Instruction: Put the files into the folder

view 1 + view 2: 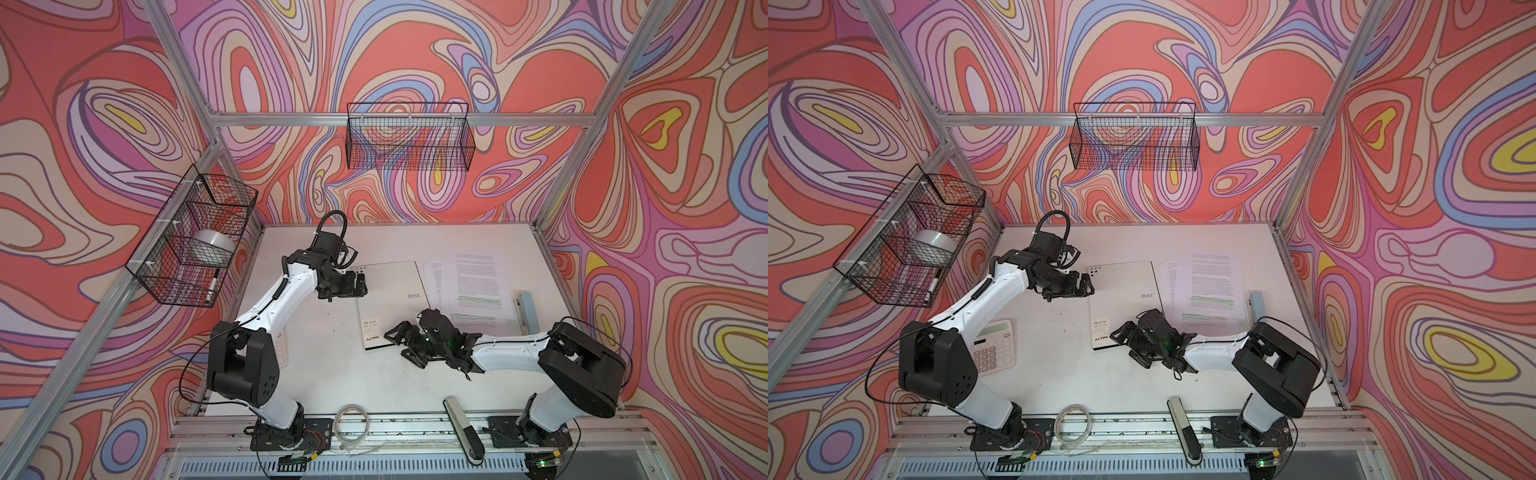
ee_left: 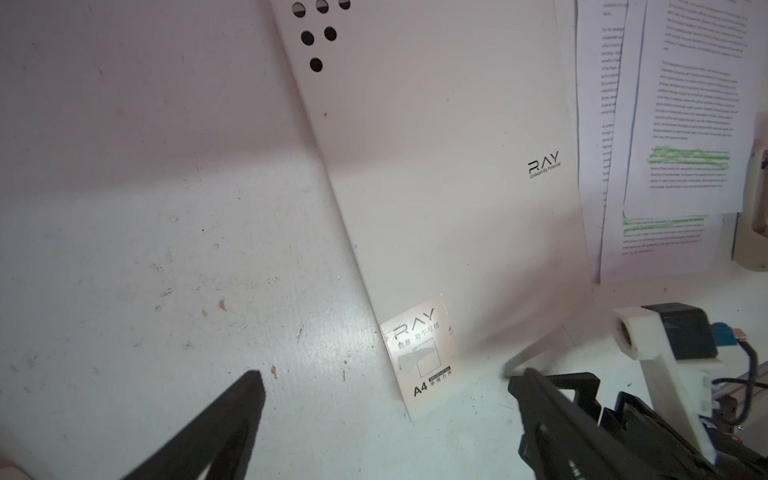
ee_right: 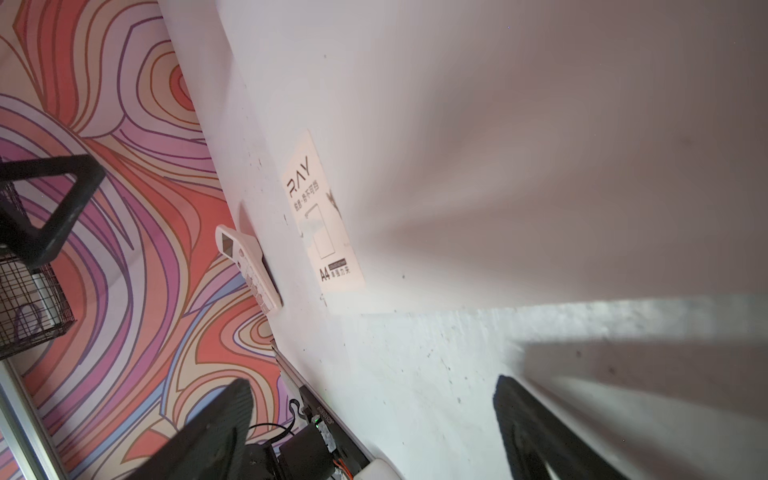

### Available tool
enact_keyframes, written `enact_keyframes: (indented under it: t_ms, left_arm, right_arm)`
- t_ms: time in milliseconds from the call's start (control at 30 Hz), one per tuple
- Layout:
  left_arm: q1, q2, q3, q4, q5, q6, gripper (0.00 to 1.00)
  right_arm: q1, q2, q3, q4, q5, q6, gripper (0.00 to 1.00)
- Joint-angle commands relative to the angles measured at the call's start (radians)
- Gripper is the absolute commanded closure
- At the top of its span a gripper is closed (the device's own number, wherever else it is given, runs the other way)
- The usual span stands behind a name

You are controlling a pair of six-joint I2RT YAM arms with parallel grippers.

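Note:
The folder [image 1: 390,299] [image 1: 1125,299] lies closed and flat mid-table, white-grey with "RAY" lettering and black dots at its far left corner. The files [image 1: 478,286] [image 1: 1208,286], overlapping white printed sheets with green highlighted lines, lie just right of it. My left gripper [image 1: 363,284] [image 1: 1090,283] hovers open at the folder's far left edge. In the left wrist view the folder [image 2: 436,187] and files [image 2: 685,124] lie in the middle and right of the frame beyond the left gripper [image 2: 384,382]. My right gripper [image 1: 401,345] [image 1: 1128,345] is open at the folder's near right corner, low over the table. In the right wrist view the right gripper [image 3: 372,397] holds nothing.
A calculator [image 1: 992,349] [image 3: 249,266] sits by the left arm's elbow. A pale blue object [image 1: 525,309] lies right of the files. A black-and-white bar-shaped tool [image 1: 463,428] and a cable coil [image 1: 352,422] rest on the front rail. Wire baskets [image 1: 195,245] [image 1: 409,137] hang on the walls.

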Motion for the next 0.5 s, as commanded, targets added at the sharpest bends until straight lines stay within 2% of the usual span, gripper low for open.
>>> enact_keyframes:
  t_ms: [0,133,333,467]
  left_arm:
    - [0.001,-0.005,-0.002,-0.033,-0.005,0.009,0.04]
    - [0.002,-0.007,0.000,-0.032,-0.006,0.005,0.04]
    - [0.001,-0.011,-0.003,-0.030,-0.005,0.002,0.04]
    - [0.001,-0.011,-0.001,-0.031,-0.006,0.002,0.04]
  right_arm:
    - [0.009,0.022,-0.023,0.139,0.048,0.055,0.05]
    - [0.008,0.043,-0.055,0.259,0.069,0.087,0.05]
    - [0.009,0.113,-0.041,0.328,0.052,0.102,0.04]
    - [0.009,0.154,-0.058,0.469,0.062,0.131,0.05]
